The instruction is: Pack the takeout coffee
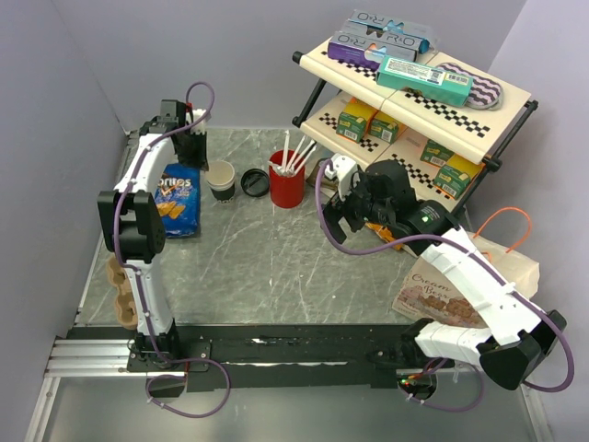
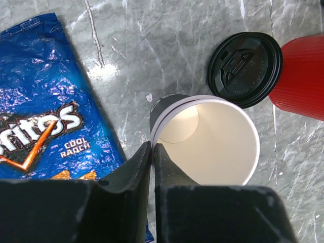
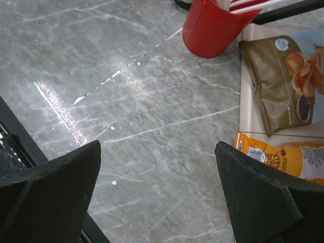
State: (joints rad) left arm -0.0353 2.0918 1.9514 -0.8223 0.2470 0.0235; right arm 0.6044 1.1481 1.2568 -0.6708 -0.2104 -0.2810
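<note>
The takeout coffee cup (image 1: 220,179) stands open on the grey table, cream-white inside with a dark sleeve. Its round black lid (image 1: 255,181) lies flat just right of it. In the left wrist view the cup (image 2: 212,147) fills the centre and the lid (image 2: 245,68) lies beyond it. My left gripper (image 2: 152,146) is shut on the cup's near-left rim, one finger inside and one outside; it also shows in the top view (image 1: 197,157). My right gripper (image 3: 158,147) is open and empty over bare table; in the top view (image 1: 339,216) it hangs right of centre.
A red cup (image 1: 287,182) with white straws stands right of the lid. A blue Doritos bag (image 1: 178,201) lies left of the coffee cup. A cardboard cup carrier (image 1: 120,285) sits at the left edge. A snack shelf (image 1: 414,101) and a paper bag (image 1: 442,285) are at the right.
</note>
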